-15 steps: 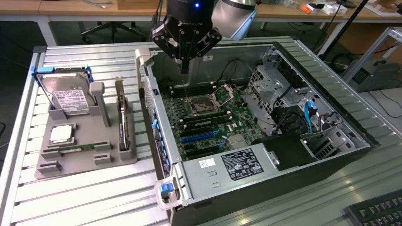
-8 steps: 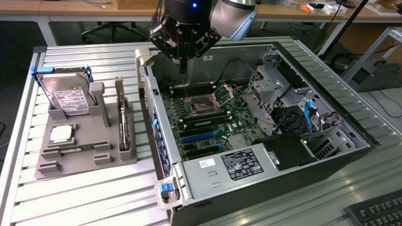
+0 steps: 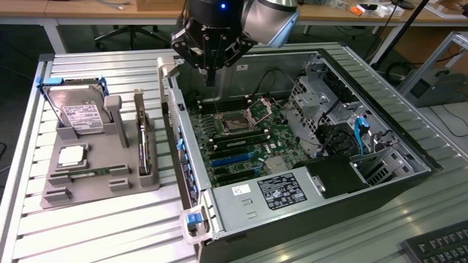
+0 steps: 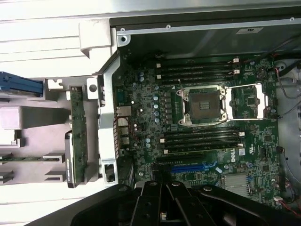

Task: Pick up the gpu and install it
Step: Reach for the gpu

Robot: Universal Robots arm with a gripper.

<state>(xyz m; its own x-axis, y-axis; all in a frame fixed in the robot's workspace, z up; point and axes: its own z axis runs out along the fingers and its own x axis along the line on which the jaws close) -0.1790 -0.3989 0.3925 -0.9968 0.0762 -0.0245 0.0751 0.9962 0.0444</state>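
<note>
One slatted metal table (image 3: 95,235) is carrying the whole job. An open computer case (image 3: 329,219) is lying on its side across the table's middle, reaching toward the edge on the exterior view's right. Its green board (image 3: 252,137) is facing up, and its power supply (image 3: 270,192) is sitting at the case's near end.

A grey tray (image 3: 95,192) is lying just beside the case, toward the table's edge on the exterior view's left. At the tray's far corner, a silver drive (image 3: 80,112) with a white label is leaning in its cradle.

The gpu (image 3: 143,139) is standing on its long edge in a slot along the tray edge nearest the case, untouched. The wrist view is showing its brownish-green back running alongside the case wall.

The claw (image 3: 210,76) is hanging over the case's far end, above the board. Its fingers are pressed together and gripping nothing, clear of the gpu.

A square processor chip (image 3: 71,156) is lying flat near the tray's middle. A narrow green memory stick (image 3: 84,172) is sitting just nearer the tray's front edge.

A keyboard (image 3: 439,246) is poking in at the table's near corner on the exterior view's right.
</note>
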